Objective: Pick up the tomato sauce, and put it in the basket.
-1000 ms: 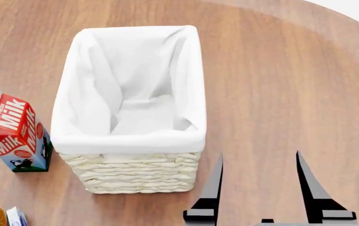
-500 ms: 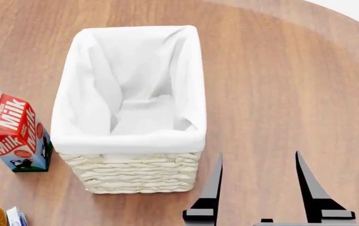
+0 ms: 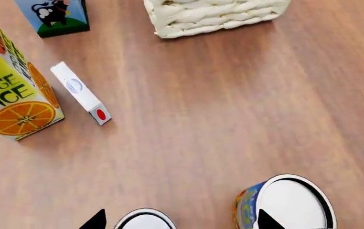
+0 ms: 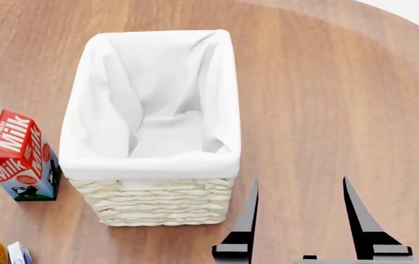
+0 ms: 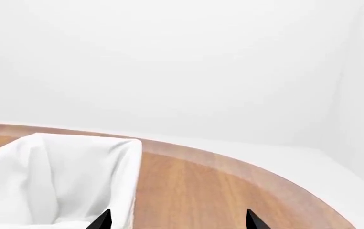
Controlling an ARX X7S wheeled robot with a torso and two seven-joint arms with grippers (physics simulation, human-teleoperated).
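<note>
Step now: We think we are at the very start. The tomato sauce is not picked up yet.

Tomato sauce: We cannot be sure we see it. In the left wrist view two cans [image 3: 294,202] poke in at the edge, close to the left end effector [image 3: 178,220]. One has a blue and yellow side, so that is not our can. The other can [image 3: 145,220] shows only its silver top, so we cannot tell if it is the tomato sauce. It is not in the basket.

Basket: The basket [image 4: 158,203] stands in the middle of the brown surface [image 4: 327,99]. Its white cloth is folded over the rim. We see nothing inside it.

Left end effector: Only two dark tips show, far apart, so it looks open. It holds nothing. It hangs above the cans.

Right end effector: The right end effector [image 4: 299,220] is wide open, and there is nothing between its two black fingers. It is just beside the basket, on its right side.

Next move: We think the left end effector should look for the red and green can, come down over it, and close on its sides. It must not grab the blue and yellow can by mistake.

Count:
- baskets: one
- cans: two that we can see
- milk cartons [image 4: 17,157]: one
- orange juice cartons [image 3: 13,98]: one
- small white boxes [image 3: 80,93] lying flat: one
- end effectors: two
</note>
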